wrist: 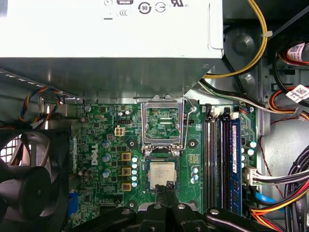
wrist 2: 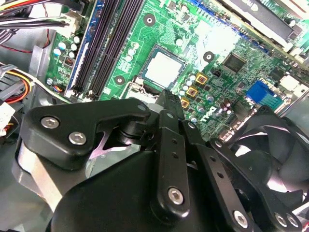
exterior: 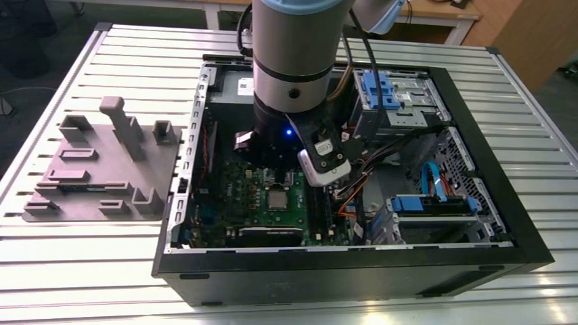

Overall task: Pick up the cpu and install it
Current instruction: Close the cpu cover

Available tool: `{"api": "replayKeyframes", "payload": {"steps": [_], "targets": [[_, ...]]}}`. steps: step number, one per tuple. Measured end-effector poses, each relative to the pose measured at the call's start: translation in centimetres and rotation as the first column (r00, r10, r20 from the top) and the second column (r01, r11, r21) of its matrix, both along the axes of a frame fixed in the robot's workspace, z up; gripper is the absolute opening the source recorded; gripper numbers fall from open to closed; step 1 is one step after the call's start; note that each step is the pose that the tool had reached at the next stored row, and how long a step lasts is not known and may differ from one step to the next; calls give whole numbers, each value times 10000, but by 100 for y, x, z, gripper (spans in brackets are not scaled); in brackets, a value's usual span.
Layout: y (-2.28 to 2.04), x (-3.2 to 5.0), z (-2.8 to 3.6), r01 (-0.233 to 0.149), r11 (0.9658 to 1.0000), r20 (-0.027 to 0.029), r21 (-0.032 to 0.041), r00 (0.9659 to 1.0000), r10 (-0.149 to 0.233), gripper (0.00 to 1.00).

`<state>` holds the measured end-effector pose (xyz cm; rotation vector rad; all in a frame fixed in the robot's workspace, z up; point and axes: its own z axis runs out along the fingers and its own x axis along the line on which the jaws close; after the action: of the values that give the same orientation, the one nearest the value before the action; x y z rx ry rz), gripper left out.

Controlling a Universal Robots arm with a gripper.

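Gripper [wrist: 167,189] is narrow — fingers pinched together with nothing between them, tips right at the near edge of the cpu [wrist: 161,175]. The cpu lies flat in the socket [wrist: 162,166] on the motherboard [wrist: 111,145], silver top up; in the second wrist view it looks seated square [wrist 2: 163,69]. Load plate [wrist: 164,123] stands open, hinged back toward the power supply [wrist: 111,29].

Risks:
- the tips sit very close to the chip — any sideways drag could skew it in the socket and bend contact pins
- pressing down off-centre could tilt it
- the plate is unlatched, so nothing retains the cpu yet
- case fan [wrist: 29,179] and memory slots [wrist: 217,159] flank the arm [exterior: 294,81] — little room to swing.
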<state>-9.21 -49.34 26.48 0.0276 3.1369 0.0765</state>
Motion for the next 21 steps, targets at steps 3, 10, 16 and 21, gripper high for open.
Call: {"api": "replayKeyframes", "payload": {"steps": [3, 10, 16, 21], "targets": [[0, 0, 0, -393, 9992, -1, -2, 9992, 393, 10], [0, 41, -5, -1085, 9941, -1, 1, 9941, 1085, 10], [6, 154, -15, -1088, 9941, -3, 2, 9941, 1088, 10], [7, 155, -16, -1803, 9836, -4, -1, 9836, 1803, 10]]}}
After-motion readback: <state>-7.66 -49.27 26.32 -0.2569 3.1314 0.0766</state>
